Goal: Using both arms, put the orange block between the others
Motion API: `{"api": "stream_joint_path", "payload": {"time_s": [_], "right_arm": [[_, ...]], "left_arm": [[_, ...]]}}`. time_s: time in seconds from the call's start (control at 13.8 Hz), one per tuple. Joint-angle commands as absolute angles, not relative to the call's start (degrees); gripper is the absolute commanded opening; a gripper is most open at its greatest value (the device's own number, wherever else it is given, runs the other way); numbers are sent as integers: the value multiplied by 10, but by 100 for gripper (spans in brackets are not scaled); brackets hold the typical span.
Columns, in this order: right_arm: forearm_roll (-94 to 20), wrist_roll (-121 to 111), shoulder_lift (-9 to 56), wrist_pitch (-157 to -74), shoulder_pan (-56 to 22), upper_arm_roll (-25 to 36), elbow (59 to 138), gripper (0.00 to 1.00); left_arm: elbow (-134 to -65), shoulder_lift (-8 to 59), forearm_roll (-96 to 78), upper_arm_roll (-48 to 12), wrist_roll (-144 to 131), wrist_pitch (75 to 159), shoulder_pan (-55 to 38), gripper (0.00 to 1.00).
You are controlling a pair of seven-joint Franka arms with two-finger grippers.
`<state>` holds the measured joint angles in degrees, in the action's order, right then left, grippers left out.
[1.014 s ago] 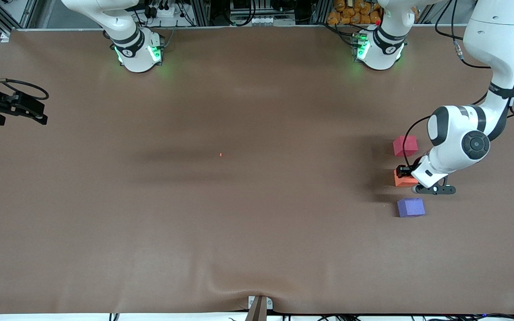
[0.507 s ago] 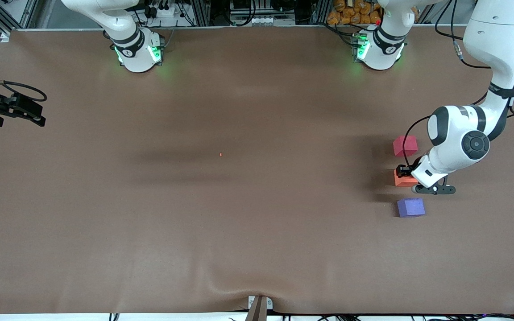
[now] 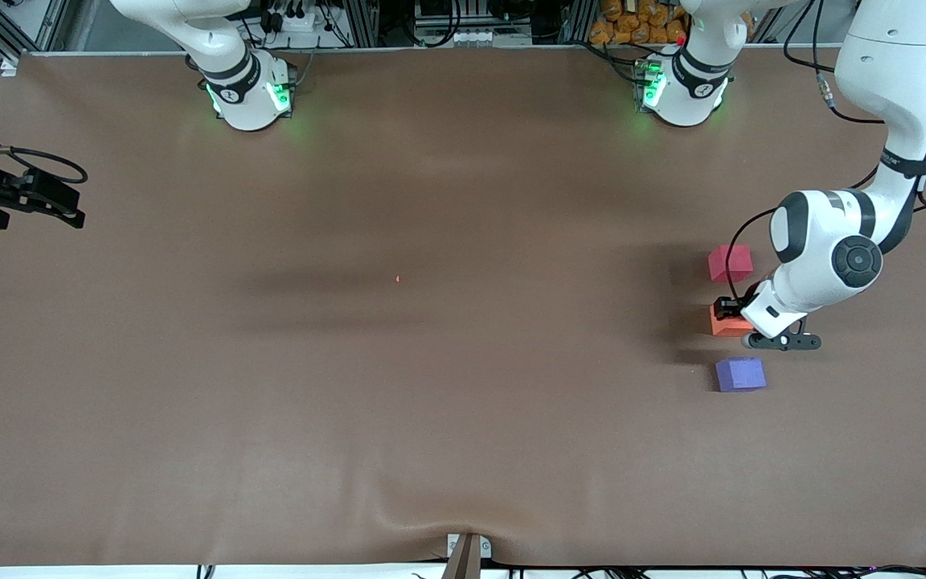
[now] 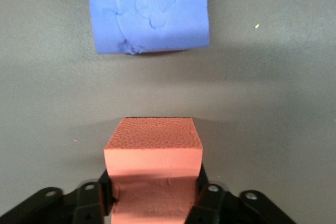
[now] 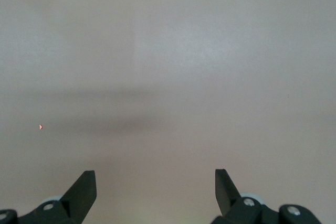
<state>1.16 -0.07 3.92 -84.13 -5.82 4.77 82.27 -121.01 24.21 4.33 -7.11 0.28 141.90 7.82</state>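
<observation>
I see the orange block [image 3: 727,322] on the table between the pinkish-red cube [image 3: 730,262] and purple cube [image 3: 740,374]; the left gripper [image 4: 154,195] pinches it (release not done). The right gripper [image 5: 155,188] waits spread.

The left arm [image 3: 873,121] comes down from its base, bends sharply at the elbow and turns its wrist low toward the tabletop. Its pincer [image 4: 153,198] sits right at the surface, the two black fingers [image 4: 207,199] flanking the orange block [image 4: 153,169] — whether they are gripping it or have just let go cannot be told. The right arm [image 3: 190,28] waits, its pincer [image 5: 155,190] hanging over the tabletop's edge at its own end — fingers spread wide, nothing between them.
</observation>
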Motion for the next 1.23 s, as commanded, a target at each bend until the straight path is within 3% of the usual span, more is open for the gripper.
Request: {"api": "stream_joint_path", "payload": {"time_s": [0.0,0.43,0.8,1.16], "right_arm": [[18,8,35,-843,-67,47,828,100],[13,29,37,-843,-65,50,825,100],[12,21,35,-839,-48,51,826,100],[9,-23,35,-833,-34,51,826,100]], "left_arm": [[-1188,229,54,-75,3,1412,86,100],[-1082,119,52,-77,12,1230,102,100],[-863,104,46,-104,5,963,98,100],[-842,28,27,-135,2,840,99,100]]}}
